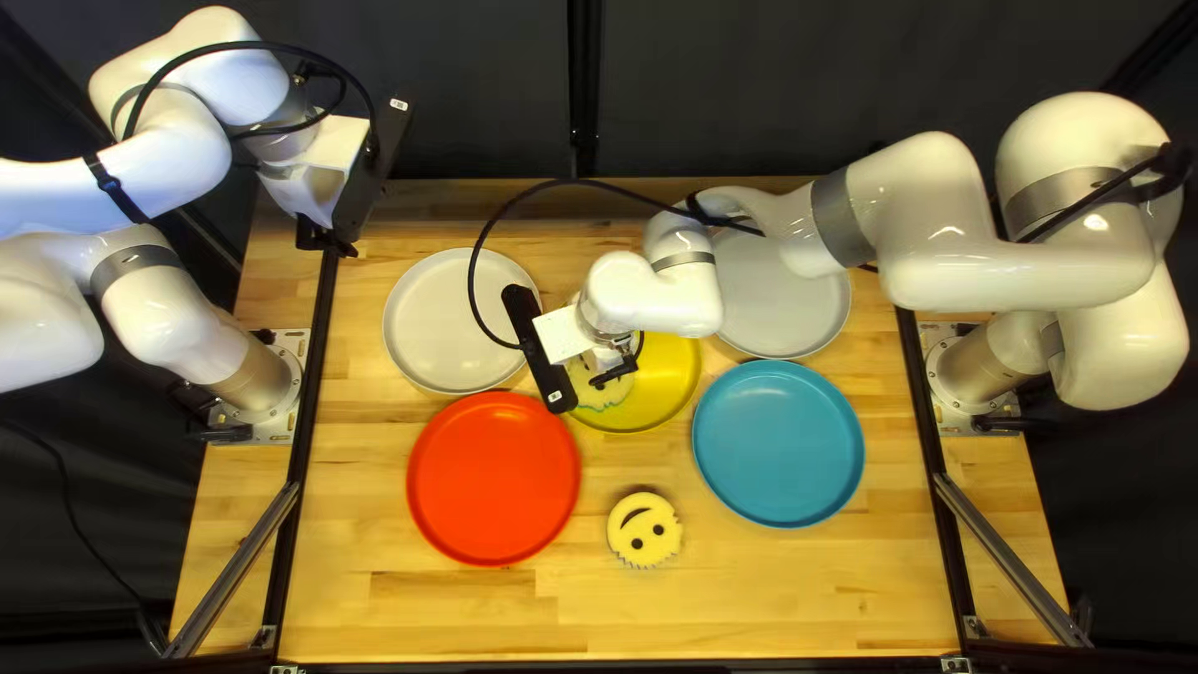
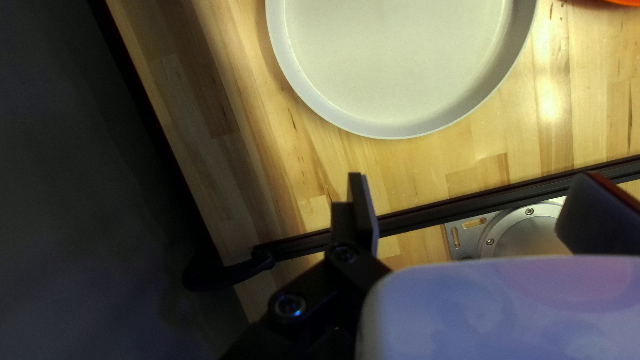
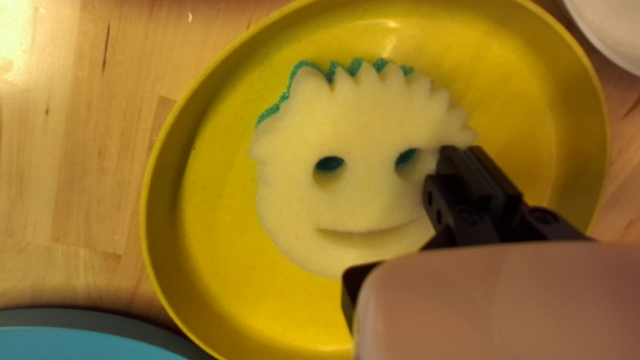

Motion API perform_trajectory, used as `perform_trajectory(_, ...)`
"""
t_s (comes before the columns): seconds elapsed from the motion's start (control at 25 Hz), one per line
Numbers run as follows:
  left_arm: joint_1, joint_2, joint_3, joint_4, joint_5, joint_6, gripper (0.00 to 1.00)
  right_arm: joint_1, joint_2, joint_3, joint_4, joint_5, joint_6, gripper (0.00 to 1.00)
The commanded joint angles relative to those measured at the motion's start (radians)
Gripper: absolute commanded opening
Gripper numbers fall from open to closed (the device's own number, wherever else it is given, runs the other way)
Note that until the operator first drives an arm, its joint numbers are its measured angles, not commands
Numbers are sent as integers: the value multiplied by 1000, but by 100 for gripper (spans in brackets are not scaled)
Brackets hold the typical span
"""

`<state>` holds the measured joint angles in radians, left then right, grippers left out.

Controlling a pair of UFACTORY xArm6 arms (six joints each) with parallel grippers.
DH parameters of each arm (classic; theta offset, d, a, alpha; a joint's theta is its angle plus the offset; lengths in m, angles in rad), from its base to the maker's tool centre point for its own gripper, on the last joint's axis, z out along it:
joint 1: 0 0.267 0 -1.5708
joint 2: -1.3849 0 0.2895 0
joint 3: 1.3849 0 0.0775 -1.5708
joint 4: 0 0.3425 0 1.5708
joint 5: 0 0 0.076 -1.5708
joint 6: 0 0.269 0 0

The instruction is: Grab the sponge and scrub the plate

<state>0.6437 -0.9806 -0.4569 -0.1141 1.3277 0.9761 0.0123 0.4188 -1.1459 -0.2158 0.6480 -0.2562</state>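
Inside the round yellow plate (image 1: 674,381), near the middle of the wooden table (image 1: 437,612), sits the pale yellow smiley-face sponge (image 1: 599,401), its jagged edge backed by a teal layer. My right gripper (image 1: 612,375) is over it, 2 black fingers (image 3: 490,177) pressed together with nothing seen between them; their tips overlap the sponge's side beside 1 of its 2 eye holes, and whether they touch it I cannot tell.

Over the table's far left corner in the top left view hangs my left gripper (image 1: 327,237), its 2 fingers spread wide around empty air. Ahead of it lies a pale grey round plate (image 1: 456,322).

Nearer the table's near edge, a second smiley-face sponge (image 1: 644,529) rests on the bare wood, between the bright red round plate (image 1: 494,478) and the blue round plate (image 1: 778,444). Past the blue plate, another light grey round plate (image 1: 786,312) shows partly from under my right arm (image 1: 924,225).
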Motion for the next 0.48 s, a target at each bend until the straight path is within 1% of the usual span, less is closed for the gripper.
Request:
perform_trajectory(0.04, 0, 0, 0, 0, 0, 0, 100, -4, -77, 100, -3, -12, 8, 0)
perform_trajectory(0.08, 0, 0, 0, 0, 0, 0, 100, -10, -99, 127, -1, -9, 7, 0)
perform_trajectory(0.2, 0, 0, 0, 0, 0, 0, 100, -27, -133, 162, 3, 4, 2, 0)
perform_trajectory(0.28, 0, 0, 0, 0, 0, 0, 100, -37, -135, 161, 9, 12, -4, 0)
perform_trajectory(0.4, 0, 0, 0, 0, 0, 0, 100, -47, -101, 115, 17, 22, -17, 0)
perform_trajectory(0.44, 0, 0, 0, 0, 0, 0, 100, -48, -84, 89, 20, 27, -22, 0)
perform_trajectory(0.48, 0, 0, 0, 0, 0, 0, 100, -51, -52, 44, 24, 36, -33, 0)
